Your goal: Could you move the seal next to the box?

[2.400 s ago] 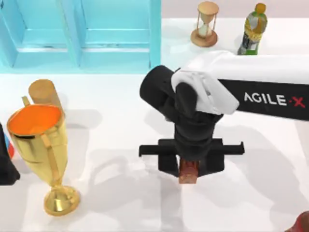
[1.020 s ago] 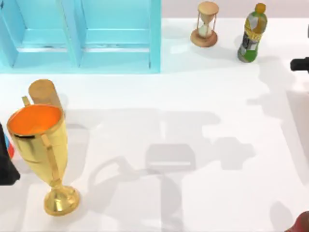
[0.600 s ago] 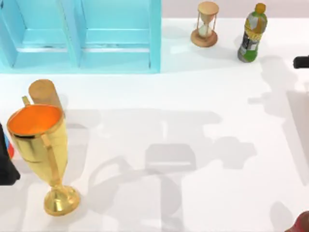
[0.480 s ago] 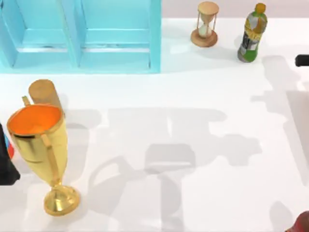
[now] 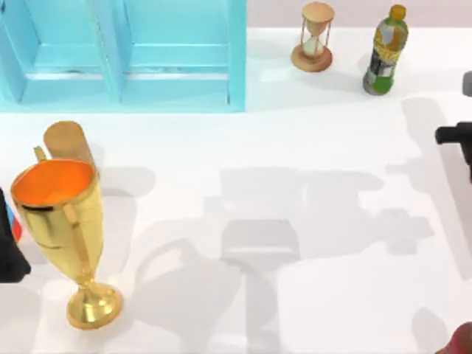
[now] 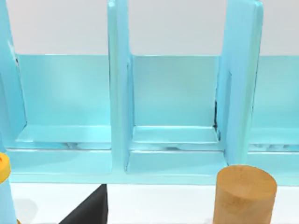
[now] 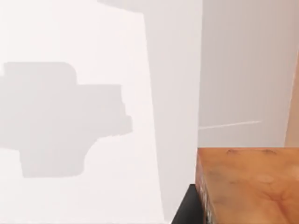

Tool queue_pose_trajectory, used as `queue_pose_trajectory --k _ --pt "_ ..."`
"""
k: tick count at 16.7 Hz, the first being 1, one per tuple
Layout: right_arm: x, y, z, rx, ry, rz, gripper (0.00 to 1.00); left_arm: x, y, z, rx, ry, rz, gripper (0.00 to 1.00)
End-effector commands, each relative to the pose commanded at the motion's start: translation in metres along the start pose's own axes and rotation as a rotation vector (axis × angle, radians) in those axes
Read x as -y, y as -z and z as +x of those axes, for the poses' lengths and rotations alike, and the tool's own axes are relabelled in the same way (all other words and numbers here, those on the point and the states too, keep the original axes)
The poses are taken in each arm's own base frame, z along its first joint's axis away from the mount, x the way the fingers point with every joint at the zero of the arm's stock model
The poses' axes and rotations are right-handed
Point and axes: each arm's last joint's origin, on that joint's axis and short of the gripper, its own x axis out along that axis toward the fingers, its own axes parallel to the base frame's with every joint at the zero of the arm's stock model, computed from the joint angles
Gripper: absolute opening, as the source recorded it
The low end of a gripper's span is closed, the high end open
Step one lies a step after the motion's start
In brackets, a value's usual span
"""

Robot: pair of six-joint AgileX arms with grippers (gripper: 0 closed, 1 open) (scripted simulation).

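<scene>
Right arm (image 5: 454,135) stood at the table's right edge, about mid-depth. In the right wrist view, the small glossy reddish-brown marbled stone block, the seal (image 7: 247,186), sat close under the camera. One black finger of the right tool (image 7: 205,210) lay against its side. Judged: right tool clenched on the seal and carrying it clear of the white table (image 5: 310,147). Its contact with the table could not be confirmed.

The light-blue open-fronted box with upright dividers (image 5: 177,88) occupied the far left. Its front edge faced a bare stretch of table.

Left arm (image 5: 7,258) was parked at the near-left edge, and the state of its tool could not be told.

Nearby clutter:
- tall gold trophy cup with orange inside (image 5: 63,228), near left
- plain wooden cylinder (image 5: 65,141), just behind the trophy
- wooden hourglass (image 5: 316,37), far, right of the box
- green-labelled bottle with yellow cap (image 5: 386,50), far, right of the hourglass

Step in hand, as judged: setting the seal down at the right edge, after carrying it rightward from mid-table.

To do it well:
- keep the seal lifted until over the spot
- aim for the spot at the table's right edge, where the arm already is
- lower until the block seats flat, then release
- finish at that spot without bumping anything nearby
</scene>
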Motion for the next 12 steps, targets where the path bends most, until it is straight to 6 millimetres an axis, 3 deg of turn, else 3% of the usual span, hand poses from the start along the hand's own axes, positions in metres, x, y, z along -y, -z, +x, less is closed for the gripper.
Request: queue_pose_trajectory --k 5,12 --pt "-0.0023 0.0004 0.0042 0.0 -0.019 -0.014 0.0 0.0 0.0 0.0 0.0 0.0 0.0 1.0" --pt "-0.0023 0.0004 0.0042 0.0 -0.019 -0.014 0.53 0.0 0.0 0.0 0.0 0.0 0.0 1.0"
